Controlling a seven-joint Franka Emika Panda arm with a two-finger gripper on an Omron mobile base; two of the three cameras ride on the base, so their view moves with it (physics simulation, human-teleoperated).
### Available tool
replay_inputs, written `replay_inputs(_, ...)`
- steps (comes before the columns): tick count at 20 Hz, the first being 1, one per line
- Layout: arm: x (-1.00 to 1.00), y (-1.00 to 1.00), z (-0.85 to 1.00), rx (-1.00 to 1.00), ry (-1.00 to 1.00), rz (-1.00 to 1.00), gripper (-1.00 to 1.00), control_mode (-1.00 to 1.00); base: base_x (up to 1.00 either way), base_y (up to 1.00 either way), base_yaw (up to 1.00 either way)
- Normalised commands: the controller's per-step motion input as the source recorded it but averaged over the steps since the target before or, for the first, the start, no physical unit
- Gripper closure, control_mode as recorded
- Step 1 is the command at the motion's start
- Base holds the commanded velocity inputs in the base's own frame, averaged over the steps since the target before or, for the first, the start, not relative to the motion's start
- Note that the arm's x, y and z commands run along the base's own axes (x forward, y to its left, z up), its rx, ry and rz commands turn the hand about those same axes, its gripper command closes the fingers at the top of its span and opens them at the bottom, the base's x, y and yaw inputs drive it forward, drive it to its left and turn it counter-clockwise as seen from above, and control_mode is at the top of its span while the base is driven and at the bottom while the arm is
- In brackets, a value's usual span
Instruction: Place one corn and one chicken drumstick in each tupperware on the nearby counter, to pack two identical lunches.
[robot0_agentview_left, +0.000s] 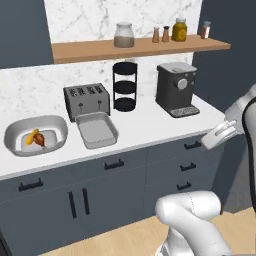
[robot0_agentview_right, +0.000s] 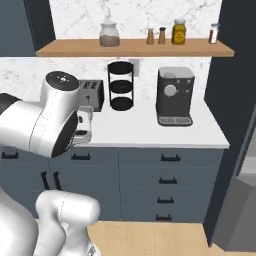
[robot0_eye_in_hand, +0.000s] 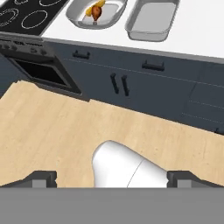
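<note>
Left base view first: the white counter (robot0_agentview_left: 150, 125) runs across over blue-grey cabinets, and both tupperware sit on it side by side. The rounded tub (robot0_agentview_left: 35, 136) is at the left, and inside it lie 1 corn (robot0_agentview_left: 31, 137) and 1 chicken drumstick (robot0_agentview_left: 40, 140), touching each other. Just to its right is the rectangular tray (robot0_agentview_left: 97, 130), bare inside. Behind the tray stands the grey toaster (robot0_agentview_left: 86, 100), then a black tiered rack (robot0_agentview_left: 125, 86) and a coffee machine (robot0_agentview_left: 176, 89). Above them a wooden shelf (robot0_agentview_left: 140, 48) carries jars and shakers. The gripper (robot0_agentview_left: 219, 135) hangs off the counter's right end, in front of the cabinet drawers, well apart from both containers; from this side its fingers blur together.

Right base view now: the arm's big white joint blocks the left of the counter, so the containers are hidden. The toaster (robot0_agentview_right: 92, 94), rack (robot0_agentview_right: 121, 86) and coffee machine (robot0_agentview_right: 175, 96) show clearly behind it.

Hand view: the camera looks down over wooden floor toward the cabinet fronts. The 2 finger tips (robot0_eye_in_hand: 41, 178) stand far apart at the bottom corners, jaws wide, nothing between them. At the top edge the tub (robot0_eye_in_hand: 78, 17) holds its corn (robot0_eye_in_hand: 92, 8) and drumstick (robot0_eye_in_hand: 96, 15), the tray (robot0_eye_in_hand: 151, 22) next to it, and a black cooktop (robot0_eye_in_hand: 26, 15) and oven to the left
</note>
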Motion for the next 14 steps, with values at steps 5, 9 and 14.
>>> replay_inputs(5, 0.00, 0.00, 0.00, 0.00, 0.00, 0.00, -1.00, 1.00, -0.58, -1.00, 0.00)
replay_inputs(9, 0.00, 0.00, 0.00, 0.00, 0.00, 0.00, -1.00, 1.00, 0.07, -0.98, 0.03)
replay_inputs(14, 0.00, 0.00, 0.00, 0.00, 0.00, 0.00, -1.00, 1.00, 0.30, -0.80, 0.08)
